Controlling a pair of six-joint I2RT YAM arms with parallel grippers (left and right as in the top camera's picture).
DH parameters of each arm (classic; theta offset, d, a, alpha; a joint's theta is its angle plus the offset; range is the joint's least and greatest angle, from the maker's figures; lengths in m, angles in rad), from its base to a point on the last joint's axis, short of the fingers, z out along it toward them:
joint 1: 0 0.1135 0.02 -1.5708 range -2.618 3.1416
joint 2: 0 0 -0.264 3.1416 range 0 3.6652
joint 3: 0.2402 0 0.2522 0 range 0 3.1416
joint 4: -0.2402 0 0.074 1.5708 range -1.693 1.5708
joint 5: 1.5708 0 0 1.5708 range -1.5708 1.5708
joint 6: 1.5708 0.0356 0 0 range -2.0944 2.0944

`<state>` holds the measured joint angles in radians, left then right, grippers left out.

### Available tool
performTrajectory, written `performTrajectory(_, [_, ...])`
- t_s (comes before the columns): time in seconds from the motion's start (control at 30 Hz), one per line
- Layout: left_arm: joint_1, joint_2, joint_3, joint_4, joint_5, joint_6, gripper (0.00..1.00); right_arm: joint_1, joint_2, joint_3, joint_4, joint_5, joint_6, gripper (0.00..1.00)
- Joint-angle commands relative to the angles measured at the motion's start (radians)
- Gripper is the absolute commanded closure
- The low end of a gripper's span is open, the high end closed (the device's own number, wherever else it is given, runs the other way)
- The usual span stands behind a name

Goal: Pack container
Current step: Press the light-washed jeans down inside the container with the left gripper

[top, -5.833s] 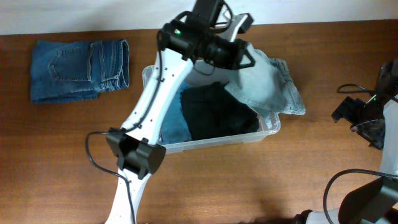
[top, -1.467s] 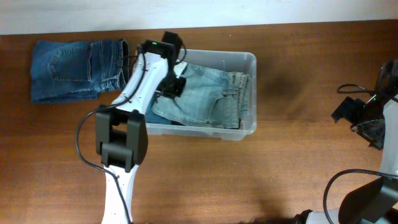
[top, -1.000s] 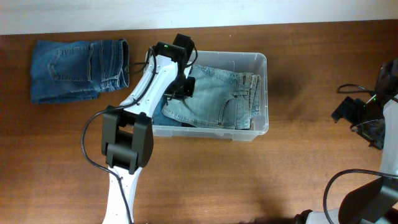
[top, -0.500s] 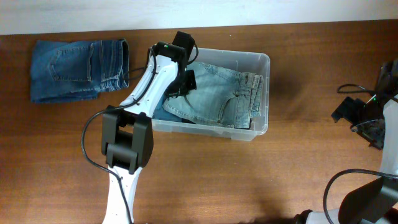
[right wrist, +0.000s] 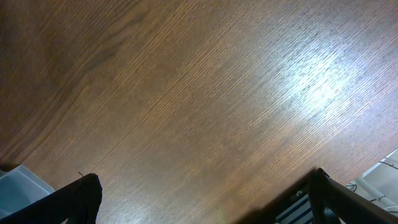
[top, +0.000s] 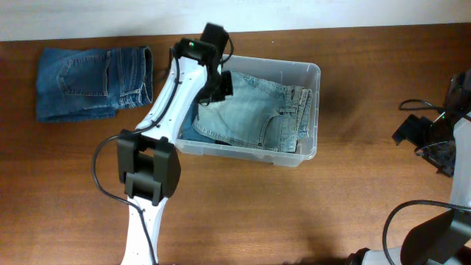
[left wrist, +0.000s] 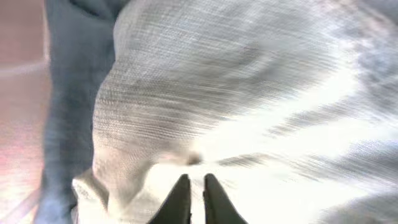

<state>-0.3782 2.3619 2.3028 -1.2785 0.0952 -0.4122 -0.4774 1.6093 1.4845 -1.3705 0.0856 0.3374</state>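
The container [top: 310, 71], a clear bin, stands at the table's middle with light-blue jeans [top: 257, 118] spread flat inside, over a darker blue garment [top: 187, 134]. My left gripper [top: 223, 85] hovers at the bin's far left corner, over the jeans' edge. In the left wrist view the left gripper [left wrist: 194, 182] is all but shut, a thin slit between its dark fingers [left wrist: 180, 193] and nothing in it; the pale denim [left wrist: 249, 93] below is blurred. My right gripper [right wrist: 202, 196] stands wide open over bare wood, far right of the bin.
Folded dark-blue jeans [top: 92, 81] lie on the table left of the bin. The right arm [top: 434, 136] and its cables sit at the table's right edge. A white wall runs along the far side.
The left gripper has let go of the light jeans and come down toward the bin's left part. The jeans stay in the bin. The right arm has not moved.
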Motion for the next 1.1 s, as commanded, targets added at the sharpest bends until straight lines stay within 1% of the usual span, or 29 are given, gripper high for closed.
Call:
performTrajectory(0.0, [-0.032,-0.029,0.071,-0.003,0.017,0.063,0.79,-0.001,0.0,-0.001,0.001,0.002,0.008,0.02])
performTrajectory(0.07, [-0.045,-0.025,0.069,0.016,0.003,0.075,0.78,-0.001,0.0,-0.001,0.001,0.002,0.008,0.02])
performTrajectory(0.2, [-0.056,-0.005,0.069,0.061,-0.114,0.074,0.78,-0.001,0.0,-0.001,0.001,0.001,0.008,0.02])
performTrajectory(0.27, [-0.056,0.01,0.068,0.07,-0.127,0.076,0.79,-0.001,0.0,-0.001,0.001,0.002,0.008,0.02])
performTrajectory(0.3, [-0.052,0.031,0.068,0.078,-0.145,0.078,0.8,-0.001,0.0,-0.001,0.001,0.002,0.008,0.02])
performTrajectory(0.33, [-0.049,0.042,0.068,0.08,-0.167,0.078,0.84,-0.001,0.0,-0.001,0.001,0.002,0.008,0.02])
performTrajectory(0.4, [-0.04,0.068,0.068,0.081,-0.228,0.085,0.87,-0.001,0.0,-0.001,0.001,0.002,0.008,0.02])
performTrajectory(0.43, [-0.035,0.081,0.068,0.081,-0.246,0.105,0.87,-0.001,0.0,-0.001,0.001,0.002,0.008,0.02])
performTrajectory(0.53, [-0.023,0.117,0.068,0.081,-0.249,0.161,0.87,-0.001,0.0,-0.001,0.001,0.001,0.008,0.02])
performTrajectory(0.7, [-0.022,0.154,0.068,0.083,-0.249,0.172,0.87,-0.001,0.0,-0.001,0.001,0.002,0.008,0.02])
performTrajectory(0.77, [-0.022,0.154,0.068,0.089,-0.249,0.174,0.9,-0.001,0.0,-0.001,0.001,0.002,0.008,0.01])
performTrajectory(0.9, [-0.023,0.134,0.082,0.077,-0.249,0.183,0.93,-0.001,0.0,-0.001,0.001,0.002,0.008,0.01])
performTrajectory(1.07, [-0.032,0.077,0.145,0.015,-0.226,0.182,0.93,-0.001,0.0,-0.001,0.001,0.002,0.008,0.02])
